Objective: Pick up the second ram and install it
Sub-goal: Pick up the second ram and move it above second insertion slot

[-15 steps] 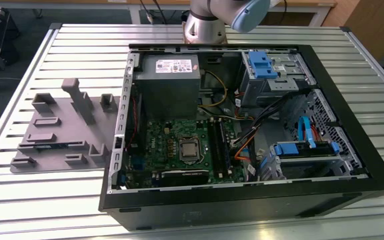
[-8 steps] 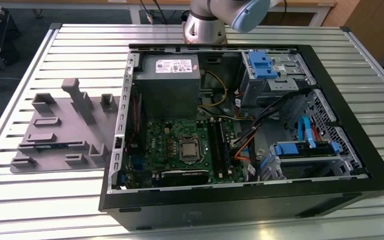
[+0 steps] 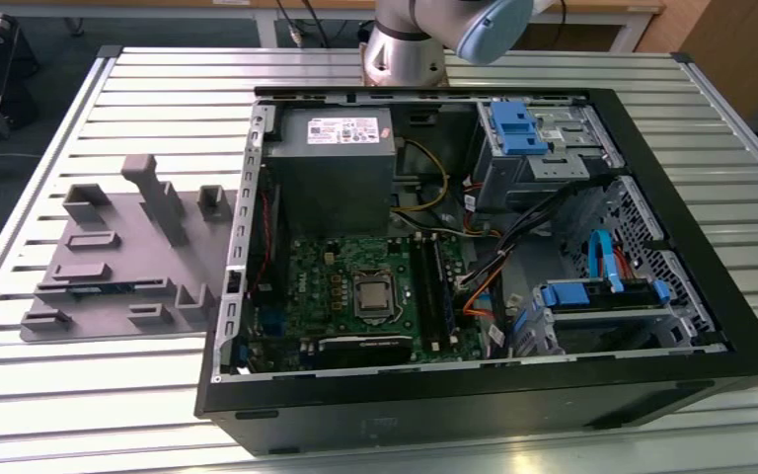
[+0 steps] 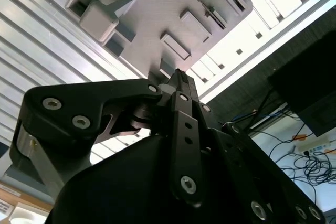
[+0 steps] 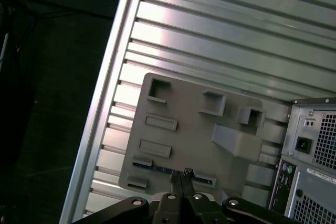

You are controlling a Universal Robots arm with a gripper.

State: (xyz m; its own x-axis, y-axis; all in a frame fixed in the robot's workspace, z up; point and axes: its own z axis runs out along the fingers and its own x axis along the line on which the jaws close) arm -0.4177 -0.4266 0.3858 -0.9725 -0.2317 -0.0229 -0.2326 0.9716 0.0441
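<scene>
The gripper (image 5: 181,176) hangs high over the gray tray (image 5: 184,108), its two fingers pressed together with nothing between them. The second ram (image 5: 156,169), a slim blue stick, lies flat in a long slot of the tray, close to the tray edge farthest from the arm's base. In the exterior view the tray (image 3: 115,222) sits on the slatted metal table (image 3: 182,99) near the edge on the exterior view's left, just beside the open computer case (image 3: 485,395), with the ram (image 3: 110,288) in its slot.
</scene>
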